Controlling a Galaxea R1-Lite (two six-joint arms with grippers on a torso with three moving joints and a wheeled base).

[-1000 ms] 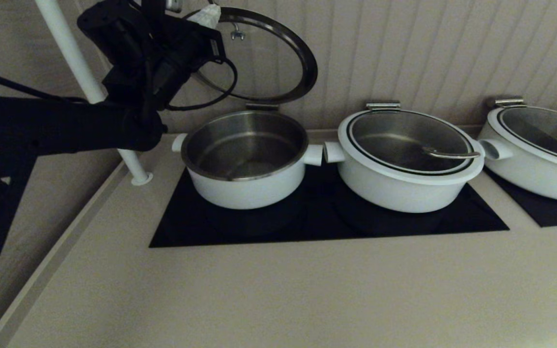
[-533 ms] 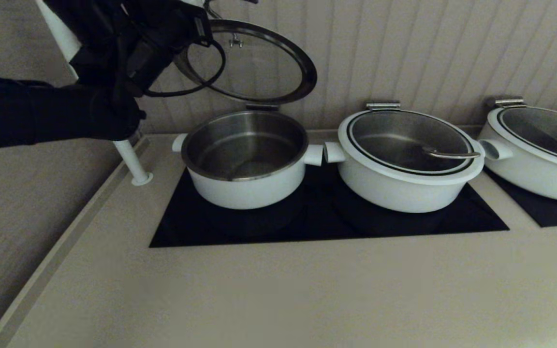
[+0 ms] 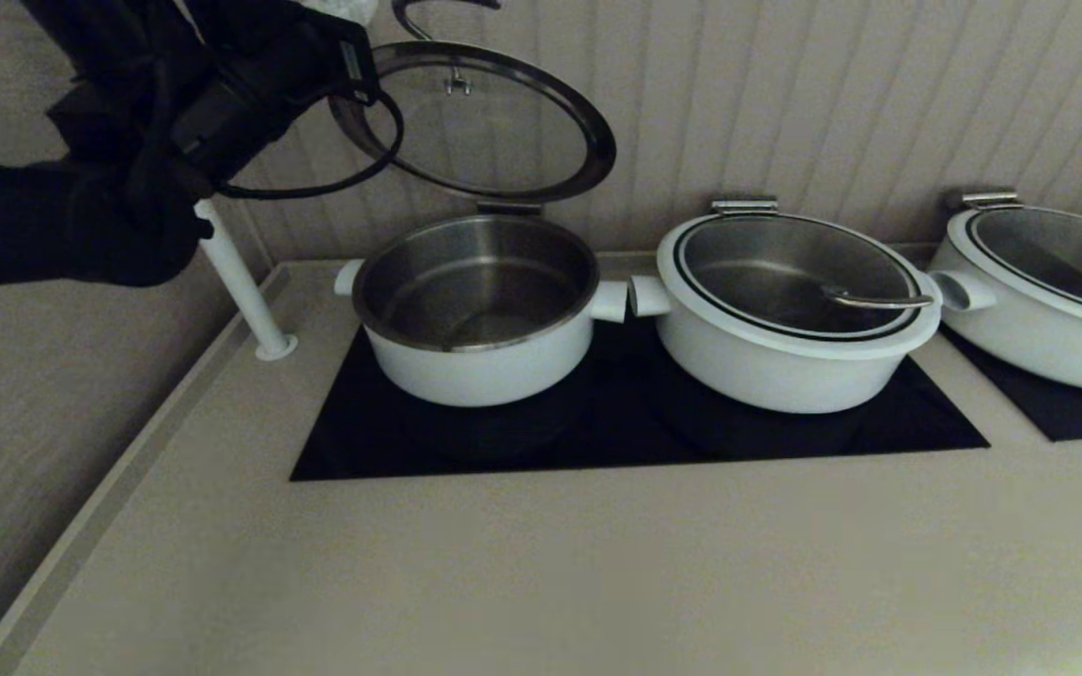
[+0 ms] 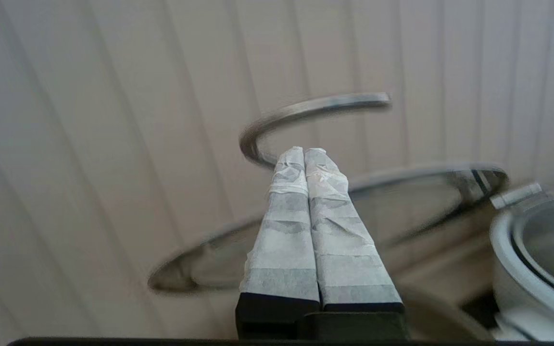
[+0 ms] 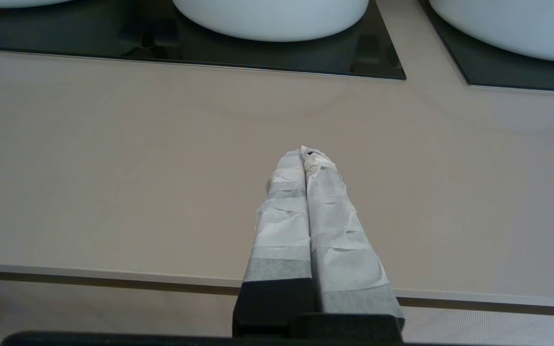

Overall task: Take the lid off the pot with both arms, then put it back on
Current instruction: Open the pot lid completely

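Two taped fingers (image 4: pixel 286 221) of the left gripper (image 4: pixel 304 153) are pressed together on nothing, their tips just beside the steel loop handle (image 4: pixel 306 108) of the lid (image 3: pixel 475 117). The lid stands swung up on a hinge (image 3: pixel 508 207) at the back rim of the pot (image 3: pixel 475 314), leaning toward the panelled wall (image 3: pixel 832 103) and leaving the steel interior uncovered. Judged from its glass pane and metal rim, the lid is stiff, moderately heavy, smooth and breakable; the loop handle looks the soundest place to grip. The right gripper (image 5: pixel 304 150), likewise closed and empty, hangs over the counter (image 5: pixel 113 168) well in front of the pot.
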